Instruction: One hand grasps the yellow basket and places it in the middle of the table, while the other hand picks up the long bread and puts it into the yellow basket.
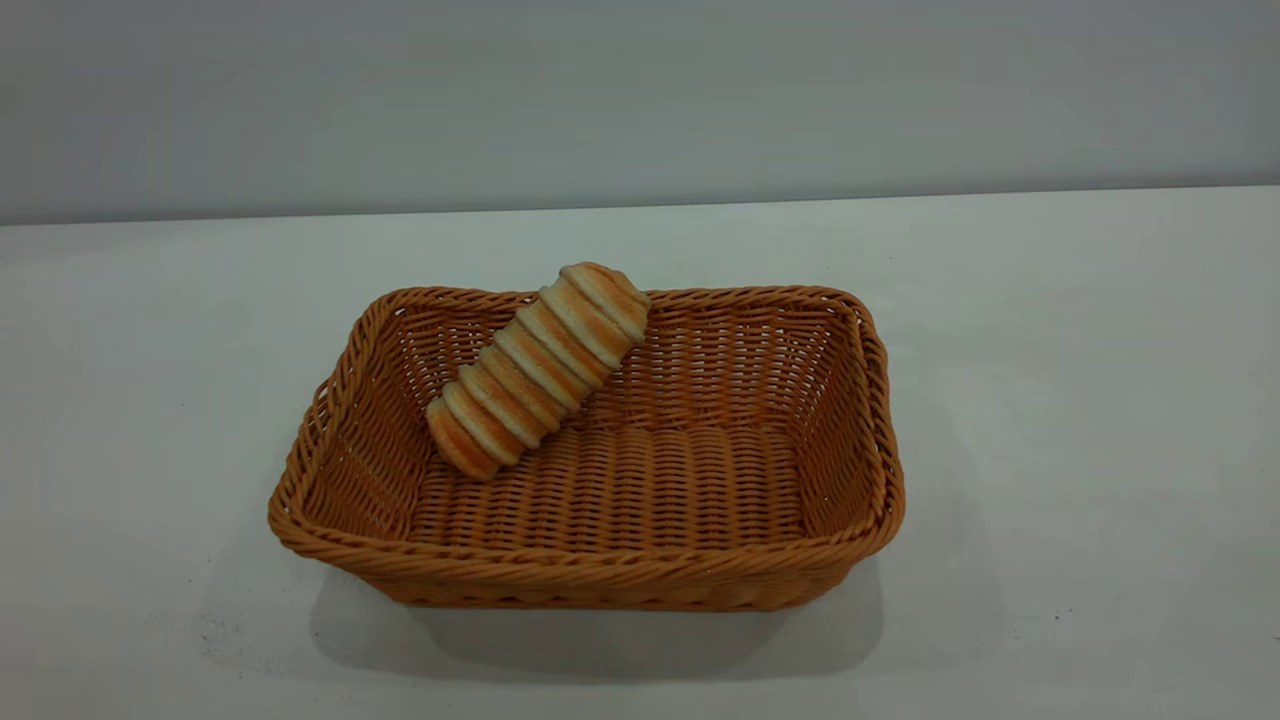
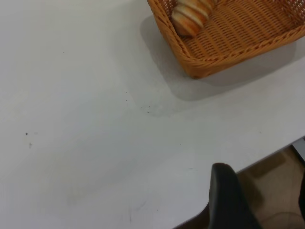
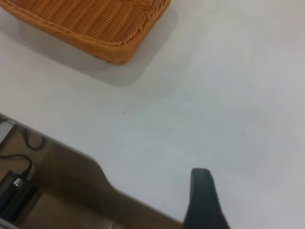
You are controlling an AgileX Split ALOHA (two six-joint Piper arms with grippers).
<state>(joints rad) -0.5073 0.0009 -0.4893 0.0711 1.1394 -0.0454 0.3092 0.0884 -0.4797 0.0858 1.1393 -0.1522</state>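
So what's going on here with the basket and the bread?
Nothing is being handled right now. The yellow basket sits around the middle of the white table, and the long bread is already inside it, leaning tilted against the back wall. Both arms are pulled back near the table's edge: a finger of the left gripper and one of the right gripper show, holding nothing.

Neither arm shows in exterior view. Left gripper (image 2: 267,200): one dark finger visible, rest cropped, jaw state unreadable. Right gripper (image 3: 204,200): same. Yellow basket (image 2: 224,45) cropped in both wrist views; long bread (image 2: 190,16) cut off beyond left gripper.
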